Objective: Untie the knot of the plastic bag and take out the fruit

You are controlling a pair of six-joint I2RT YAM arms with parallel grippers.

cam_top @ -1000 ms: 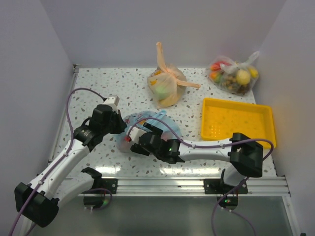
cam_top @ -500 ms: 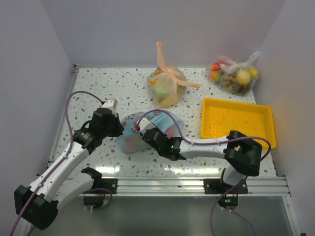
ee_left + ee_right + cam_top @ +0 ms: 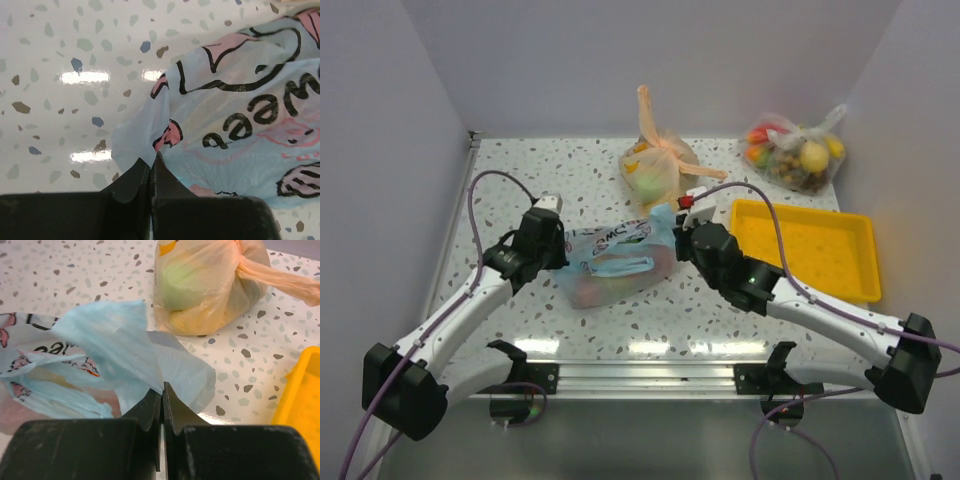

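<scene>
The left hand [image 3: 560,252] has its two fingers pressed fully together. In its wrist view the tips meet right at the wrinkled edge of the plastic bag [image 3: 615,262], nipping a fold of the thin blue film. The right hand [image 3: 682,234] is likewise closed tight, its fingertips [image 3: 172,415] clamped on a pale blue flap at the bag's other end. The bag lies on the speckled counter [image 3: 570,180] between the two hands, drawn out long from one to the other. Its pink cartoon prints and dark lettering face up just ahead of the left hand. The fruit [image 3: 588,291] shows only as blurred pink and reddish shapes through the plastic, spread along the bag, some toward the left hand and some close to the right. Just beyond the right hand's fingertips sits an orange bag [image 3: 660,175] with tied handles and green and yellow shapes inside it, apart from the blue flap. Close by on the right hand's outer side is a yellow tray [image 3: 810,250]. Beyond that tray, well apart from either hand, rests a clear bag [image 3: 795,152] of mixed coloured pieces
</scene>
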